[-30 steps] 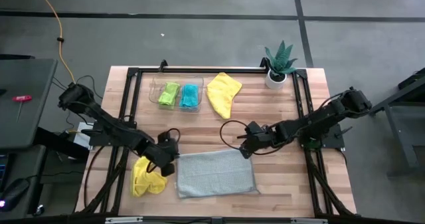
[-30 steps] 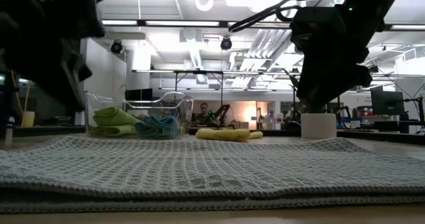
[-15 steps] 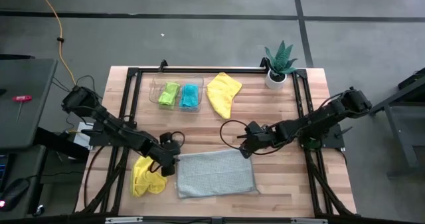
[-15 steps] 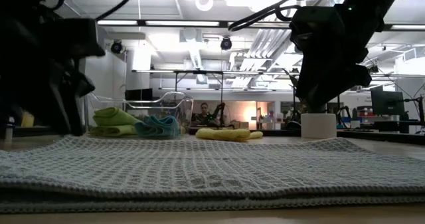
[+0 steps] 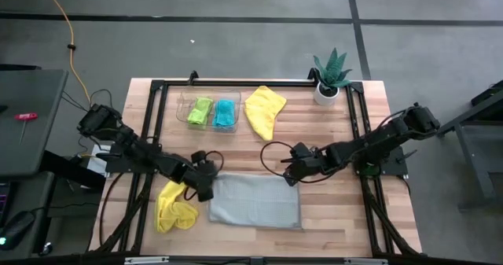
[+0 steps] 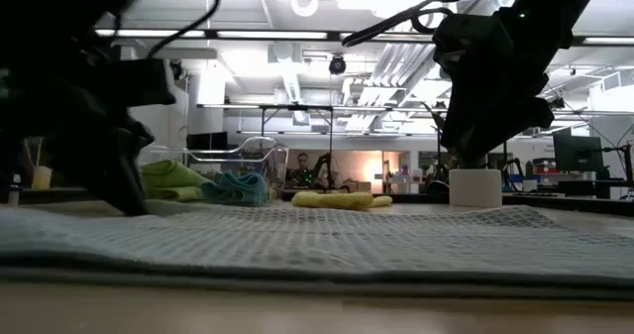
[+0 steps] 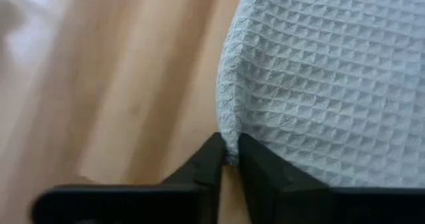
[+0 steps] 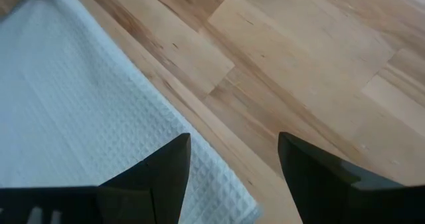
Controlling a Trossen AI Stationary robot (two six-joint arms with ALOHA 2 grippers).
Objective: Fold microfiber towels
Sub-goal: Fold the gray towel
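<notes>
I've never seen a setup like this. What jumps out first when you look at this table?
A light grey towel lies spread at the table's near edge, between two dark arms. The left hand is pinched shut on the towel's left edge, while the right hand hovers open by its far right corner. Brighter spots: a crumpled yellow towel at the near left, and a green potted plant at the far right corner.
</notes>
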